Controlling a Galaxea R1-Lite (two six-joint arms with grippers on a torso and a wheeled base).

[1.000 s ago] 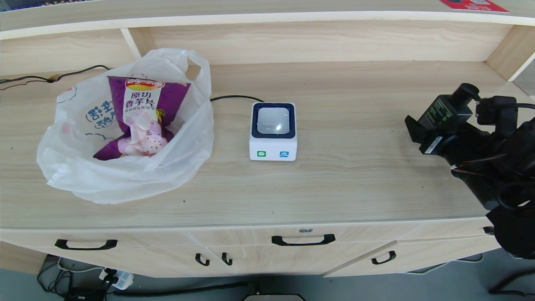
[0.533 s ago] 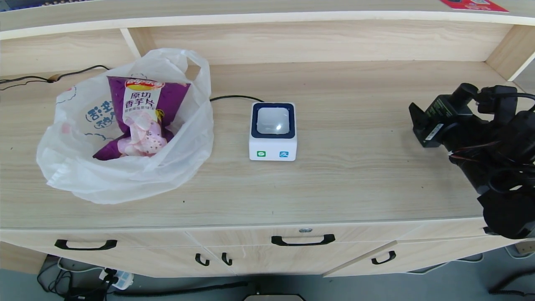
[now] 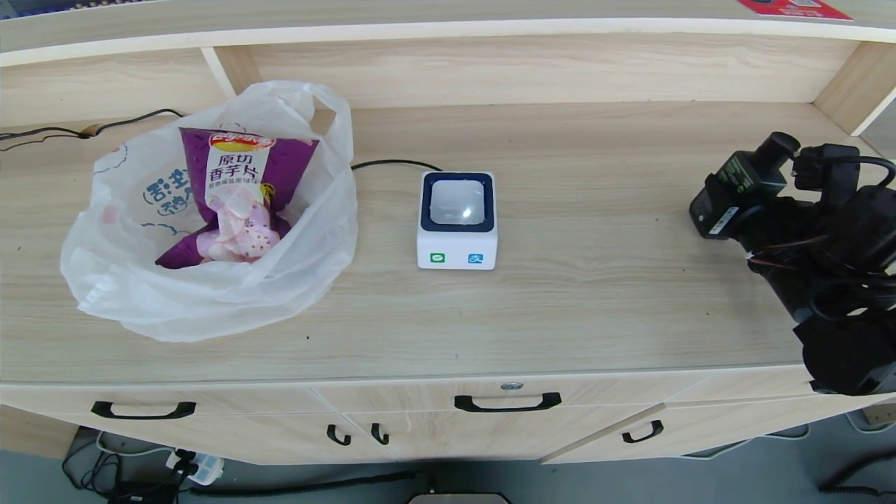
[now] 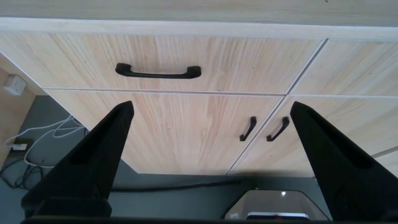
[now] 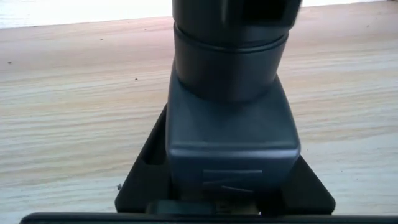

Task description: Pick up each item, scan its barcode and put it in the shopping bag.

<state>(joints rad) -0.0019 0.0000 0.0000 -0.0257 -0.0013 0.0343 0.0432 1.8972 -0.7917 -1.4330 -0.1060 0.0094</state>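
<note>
A black bottle (image 3: pixel 735 190) with a round cap and a green-printed label stands on the counter's right end, held in my right gripper (image 3: pixel 759 224). In the right wrist view the bottle (image 5: pixel 230 124) stands between the gripper's (image 5: pixel 227 196) dark fingers, above bare wood. The white shopping bag (image 3: pixel 140 294) lies open at the left with a purple chips packet (image 3: pixel 241 182) inside. The white barcode scanner (image 3: pixel 458 218) sits mid-counter, window up. My left gripper (image 4: pixel 208 162) is open, below the counter, facing the cabinet fronts.
The wooden counter (image 3: pixel 595 301) has a raised back shelf (image 3: pixel 490 66) and a side wall (image 3: pixel 847 91) at the far right. A black cable (image 3: pixel 392 163) runs from the scanner behind the bag. Drawer handles (image 4: pixel 158 71) line the front.
My right arm has shifted a little and its gripper has closed on the bottle. Bag, chips and scanner have stayed put.
</note>
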